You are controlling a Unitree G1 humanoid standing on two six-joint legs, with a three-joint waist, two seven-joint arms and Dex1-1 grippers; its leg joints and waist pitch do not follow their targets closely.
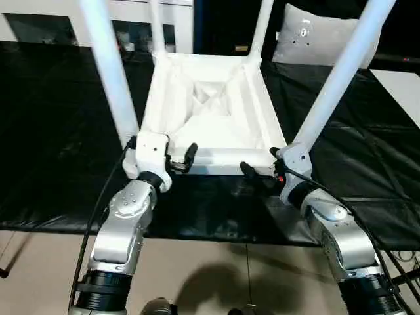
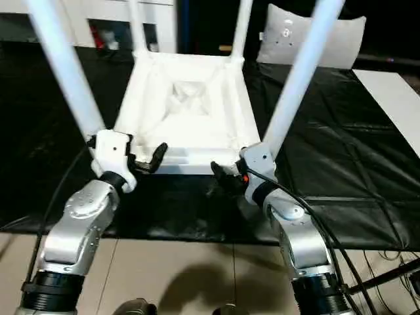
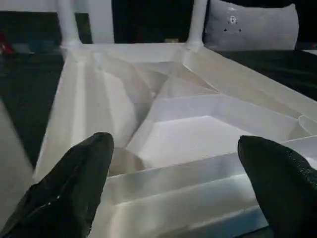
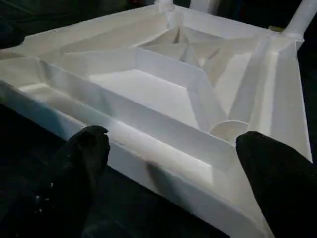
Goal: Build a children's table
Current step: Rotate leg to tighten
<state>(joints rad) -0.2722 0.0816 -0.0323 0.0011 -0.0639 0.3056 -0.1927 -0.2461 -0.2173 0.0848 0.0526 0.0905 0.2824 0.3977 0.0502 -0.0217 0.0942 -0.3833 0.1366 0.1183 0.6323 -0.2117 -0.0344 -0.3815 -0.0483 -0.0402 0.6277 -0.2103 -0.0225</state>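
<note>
1. The black crinkled sheet (image 1: 59, 131) covering the work table is the broadest thing here, and the work lies on it.
2. The children's table, a white plastic rectangular top (image 1: 210, 105) with rounded corners, lies upside down in the middle of the sheet, its ribbed underside facing up.
3. Four long white tubular legs stand up from its corners: the two near ones (image 1: 108, 72) (image 1: 341, 75) rise steeply past the camera, and the two far ones (image 1: 156, 26) (image 1: 260, 29) stand at the back edge.
4. Behind it stand a white cabinet with dark glass compartments (image 1: 125, 29) and a pale grey cushion (image 1: 321, 33).
5. The left gripper (image 1: 180, 159) of black fingers sits just at the near left corner, its jaws spread wide and holding nothing.
6. The right gripper (image 1: 259, 176) sits by the near right corner, jaws likewise wide and empty.
7. Judgement: all legs look seated, so the step in hand is likely gripping the near rim. The next move calls for both grippers to close evenly on that rim so the table can be turned upright without twisting.
</note>
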